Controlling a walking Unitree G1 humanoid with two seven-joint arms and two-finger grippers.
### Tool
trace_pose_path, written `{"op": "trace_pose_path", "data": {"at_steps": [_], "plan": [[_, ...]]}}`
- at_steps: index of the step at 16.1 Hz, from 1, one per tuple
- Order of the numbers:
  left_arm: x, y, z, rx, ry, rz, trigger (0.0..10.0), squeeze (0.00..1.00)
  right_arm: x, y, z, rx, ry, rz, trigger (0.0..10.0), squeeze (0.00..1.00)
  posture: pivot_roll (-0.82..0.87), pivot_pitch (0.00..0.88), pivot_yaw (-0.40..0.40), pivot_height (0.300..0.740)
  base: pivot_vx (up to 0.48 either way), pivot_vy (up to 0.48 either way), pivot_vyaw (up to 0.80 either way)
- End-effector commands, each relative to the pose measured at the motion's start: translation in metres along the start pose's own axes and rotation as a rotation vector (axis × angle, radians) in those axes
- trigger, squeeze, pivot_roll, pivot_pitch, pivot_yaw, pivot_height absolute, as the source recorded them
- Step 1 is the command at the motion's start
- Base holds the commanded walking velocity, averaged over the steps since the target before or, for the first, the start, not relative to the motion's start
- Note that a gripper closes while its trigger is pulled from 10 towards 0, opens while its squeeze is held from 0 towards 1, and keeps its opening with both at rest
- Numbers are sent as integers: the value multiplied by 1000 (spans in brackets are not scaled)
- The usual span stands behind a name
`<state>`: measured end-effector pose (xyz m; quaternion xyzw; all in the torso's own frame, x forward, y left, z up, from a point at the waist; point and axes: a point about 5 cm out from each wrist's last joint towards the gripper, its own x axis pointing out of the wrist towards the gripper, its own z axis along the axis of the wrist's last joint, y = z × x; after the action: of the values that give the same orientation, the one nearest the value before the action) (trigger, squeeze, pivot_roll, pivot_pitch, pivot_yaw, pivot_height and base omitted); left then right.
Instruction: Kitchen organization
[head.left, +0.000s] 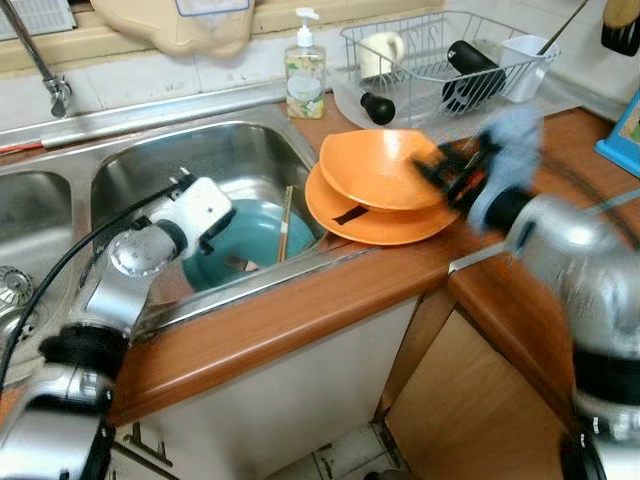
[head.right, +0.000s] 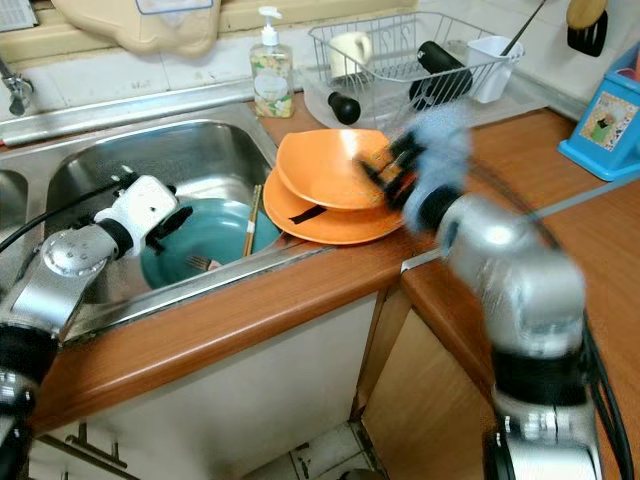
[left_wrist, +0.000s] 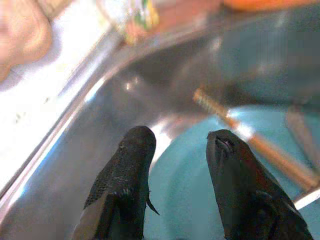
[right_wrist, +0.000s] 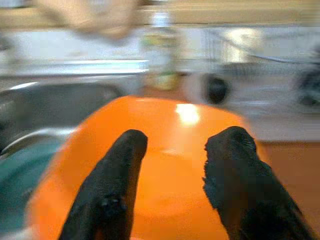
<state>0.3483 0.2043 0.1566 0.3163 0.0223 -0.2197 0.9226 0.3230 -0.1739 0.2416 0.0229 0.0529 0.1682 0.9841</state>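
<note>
Round glossy orange bowl (head.left: 378, 168), open right claw (right_wrist: 172, 150) over it, steel sink (head.left: 140, 165)

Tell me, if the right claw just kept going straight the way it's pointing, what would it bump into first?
Most likely the upper orange bowl. The right gripper, fingers open, points straight at it on the counter beside the sink. The picture is blurred, so the gap is hard to judge.

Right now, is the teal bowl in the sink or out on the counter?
In the sink. The teal bowl sits low inside the steel basin, chopsticks leaning across it, the open left gripper above its rim.
</note>
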Motion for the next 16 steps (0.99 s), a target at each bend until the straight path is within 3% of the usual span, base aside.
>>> {"op": "trace_pose_path", "data": {"at_steps": [1,3,4,5,6,7,8,9,10,11,13,14,15,16], "plan": [[-4,3,10,-8,-59,-6,10000,0,2,-13,-4,63,61,-77,10000,1000,-120,0,13,740,0,0,0],[-10,-4,16,-20,-109,-50,10000,0,5,-20,-6,144,95,-80,10000,1000,-118,0,14,740,0,0,0],[-17,-12,30,-92,-190,-95,10000,0,9,-31,-12,282,139,-115,10000,953,-112,0,10,740,0,0,0],[-20,-14,34,-126,-208,-118,10000,0,10,-33,-16,342,168,-124,10000,749,-110,0,9,740,0,0,0],[-21,-15,35,-142,-214,-132,10000,514,11,-34,-17,372,171,-119,10000,553,-110,0,9,740,0,0,0],[-24,-17,36,-167,-226,-146,10000,1000,13,-35,-18,425,173,-105,10000,0,-109,0,9,740,0,0,0],[-31,-26,40,-214,-249,-192,10000,1000,18,-34,-22,557,169,-57,10000,0,-105,0,8,740,0,0,0],[-32,-28,41,-221,-251,-199,10000,1000,19,-33,-23,577,169,-47,10000,0,-104,0,7,740,0,0,0],[-33,-31,41,-240,-249,-219,10000,306,21,-32,-25,598,177,-42,10000,0,-104,0,7,740,0,0,0],[-34,-34,43,-277,-249,-228,10000,0,22,-30,-29,633,192,-29,10000,0,-103,0,8,740,0,0,0],[-33,-37,44,-293,-242,-221,10000,0,25,-28,-41,682,240,-45,9961,0,-103,0,7,740,0,0,0],[-33,-38,44,-300,-234,-217,10000,0,26,-28,-48,711,265,-63,4863,0,-103,0,7,740,0,0,0],[-33,-38,45,-304,-225,-216,10000,0,26,-28,-52,738,280,-69,2980,0,-103,0,8,740,0,0,0],[-33,-39,45,-305,-221,-216,10000,0,25,-27,-56,756,289,-70,1725,0,-104,0,9,740,0,0,0]]}}
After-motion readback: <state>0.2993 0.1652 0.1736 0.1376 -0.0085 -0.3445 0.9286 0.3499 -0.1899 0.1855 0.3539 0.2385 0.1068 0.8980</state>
